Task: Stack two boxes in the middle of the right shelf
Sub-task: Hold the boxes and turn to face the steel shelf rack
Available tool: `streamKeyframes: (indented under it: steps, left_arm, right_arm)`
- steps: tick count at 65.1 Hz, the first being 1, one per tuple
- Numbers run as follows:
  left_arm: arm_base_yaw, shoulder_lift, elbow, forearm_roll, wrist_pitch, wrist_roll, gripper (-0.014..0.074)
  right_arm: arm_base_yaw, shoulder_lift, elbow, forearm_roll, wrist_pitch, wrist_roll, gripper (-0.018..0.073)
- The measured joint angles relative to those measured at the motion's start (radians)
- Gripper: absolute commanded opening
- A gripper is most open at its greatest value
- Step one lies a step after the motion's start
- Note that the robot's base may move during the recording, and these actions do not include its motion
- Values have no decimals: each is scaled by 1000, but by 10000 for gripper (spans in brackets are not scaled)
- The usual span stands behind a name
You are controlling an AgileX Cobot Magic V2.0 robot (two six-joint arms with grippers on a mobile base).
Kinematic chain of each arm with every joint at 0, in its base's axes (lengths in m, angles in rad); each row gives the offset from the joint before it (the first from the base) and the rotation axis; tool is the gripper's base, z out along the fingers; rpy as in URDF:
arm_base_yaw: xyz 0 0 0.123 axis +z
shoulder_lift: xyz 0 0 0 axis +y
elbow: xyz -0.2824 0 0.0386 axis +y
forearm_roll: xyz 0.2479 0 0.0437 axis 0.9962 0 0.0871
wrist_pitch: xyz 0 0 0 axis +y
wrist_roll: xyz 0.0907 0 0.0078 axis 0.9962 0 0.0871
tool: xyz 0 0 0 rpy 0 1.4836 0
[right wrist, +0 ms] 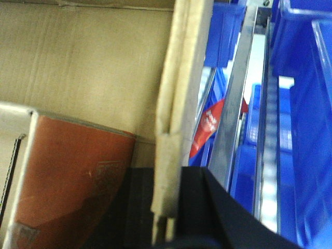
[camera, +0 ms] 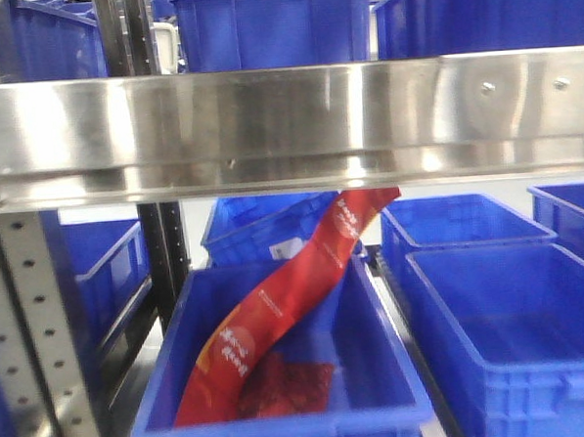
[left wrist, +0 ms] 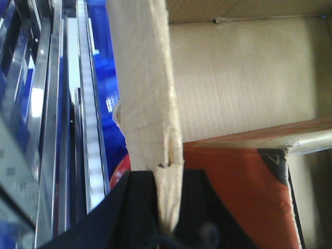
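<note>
- Left gripper [left wrist: 168, 205] pinches an upright side wall of the brown cardboard box [left wrist: 244, 78].
- Right gripper [right wrist: 168, 207] clamps a box wall, just beside the steel shelf [right wrist: 233, 119] and its roller track [right wrist: 270, 155].
- An orange carton [left wrist: 233, 197] lies inside the box.
- Front view: shiny steel rail [camera: 287, 116] above a blue bin [camera: 283, 420] holding a red bag [camera: 277, 298].

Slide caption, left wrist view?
Left hand pinches a wall of the open brown corrugated cardboard carton, an orange box inside.
</note>
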Motion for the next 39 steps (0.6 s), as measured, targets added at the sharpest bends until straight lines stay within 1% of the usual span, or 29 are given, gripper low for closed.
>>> streamKeyframes:
  steps: [39]
  left_arm:
    - [0,2,0,0,-2,0,-111]
  right_arm:
    - [0,0,0,0,0,0,-153]
